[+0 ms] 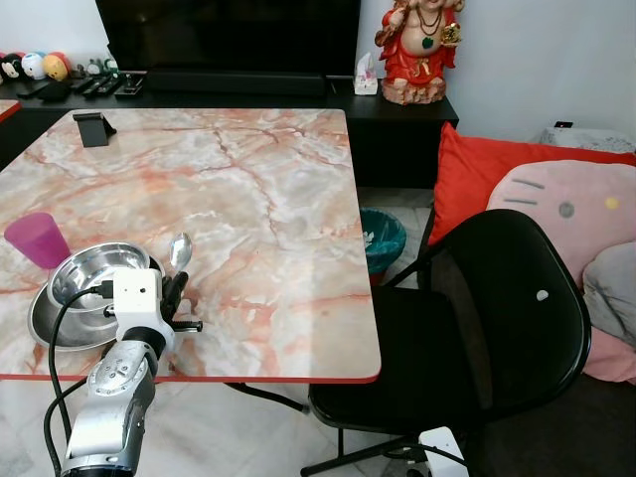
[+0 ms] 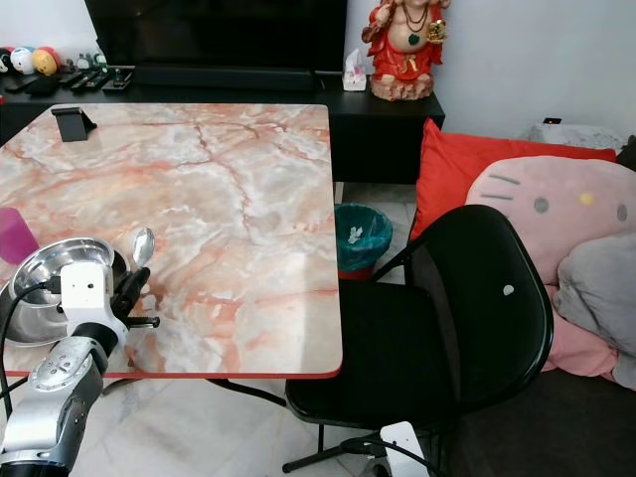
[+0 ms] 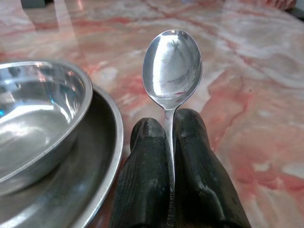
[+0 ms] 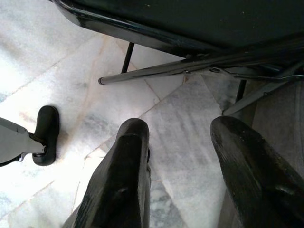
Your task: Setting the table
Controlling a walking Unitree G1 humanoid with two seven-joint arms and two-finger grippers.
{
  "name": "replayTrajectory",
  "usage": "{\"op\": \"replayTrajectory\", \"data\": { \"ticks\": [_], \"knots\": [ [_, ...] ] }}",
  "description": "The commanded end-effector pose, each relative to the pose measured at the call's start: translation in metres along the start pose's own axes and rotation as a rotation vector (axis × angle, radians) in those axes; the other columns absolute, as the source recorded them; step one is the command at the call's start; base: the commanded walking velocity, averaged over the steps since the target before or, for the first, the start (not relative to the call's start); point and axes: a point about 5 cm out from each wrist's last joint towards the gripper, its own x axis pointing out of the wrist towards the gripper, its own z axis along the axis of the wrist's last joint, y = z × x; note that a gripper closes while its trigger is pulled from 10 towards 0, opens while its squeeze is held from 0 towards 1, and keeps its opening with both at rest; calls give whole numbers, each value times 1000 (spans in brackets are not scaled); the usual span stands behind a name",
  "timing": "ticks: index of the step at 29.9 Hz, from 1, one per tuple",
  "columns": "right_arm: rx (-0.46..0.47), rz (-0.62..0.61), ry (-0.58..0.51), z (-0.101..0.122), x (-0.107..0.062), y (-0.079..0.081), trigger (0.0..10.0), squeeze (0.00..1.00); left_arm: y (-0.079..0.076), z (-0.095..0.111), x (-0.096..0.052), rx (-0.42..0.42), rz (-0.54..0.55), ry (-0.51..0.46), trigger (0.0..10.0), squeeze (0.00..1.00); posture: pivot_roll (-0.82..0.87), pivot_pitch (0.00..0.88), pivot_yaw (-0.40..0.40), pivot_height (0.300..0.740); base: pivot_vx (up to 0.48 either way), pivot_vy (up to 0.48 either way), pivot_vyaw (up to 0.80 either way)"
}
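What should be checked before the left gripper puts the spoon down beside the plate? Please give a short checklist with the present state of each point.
1. Grip: left gripper is shut on the spoon handle: ok.
2. Spoon position: bowl end points away from the gripper, to the right of the metal bowl and plate: ok.
3. Landing spot: bare marble table beside the plate: ok.
4. Spoon height above the table: cannot tell.
5. Purple cup stands apart, behind the plate: ok.
6. Right gripper is open, low over the floor near the chair legs: ok.
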Motion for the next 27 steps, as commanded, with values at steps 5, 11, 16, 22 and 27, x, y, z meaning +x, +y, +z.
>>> {"op": "replayTrajectory", "data": {
  "ticks": [5, 11, 16, 22, 27],
  "knots": [
    [5, -2, 13, -3, 0, 1, 10000, 0, -5, 0, 11, 34, -21, 22, 10000, 0, -25, 0, 3, 740, 0, 0, 0],
    [3, -3, 13, -3, 0, 1, 10000, 0, -7, 2, 16, 56, -36, 22, 10000, 0, -26, 0, 2, 740, 0, 0, 0],
    [1, -4, 15, -3, 0, 0, 10000, 0, -7, 0, 23, 100, -40, 34, 10000, 0, -28, 0, 1, 740, 0, 0, 0],
    [2, -5, 15, -3, 0, 0, 10000, 0, -9, 1, 30, 106, -33, 33, 10000, 0, -27, 0, -3, 740, 0, 0, 0],
    [2, -6, 16, -4, 0, 0, 10000, 0, -12, 1, 38, 94, -29, 34, 10000, 0, -21, 0, -6, 740, 0, 0, 0]
  ]
}}
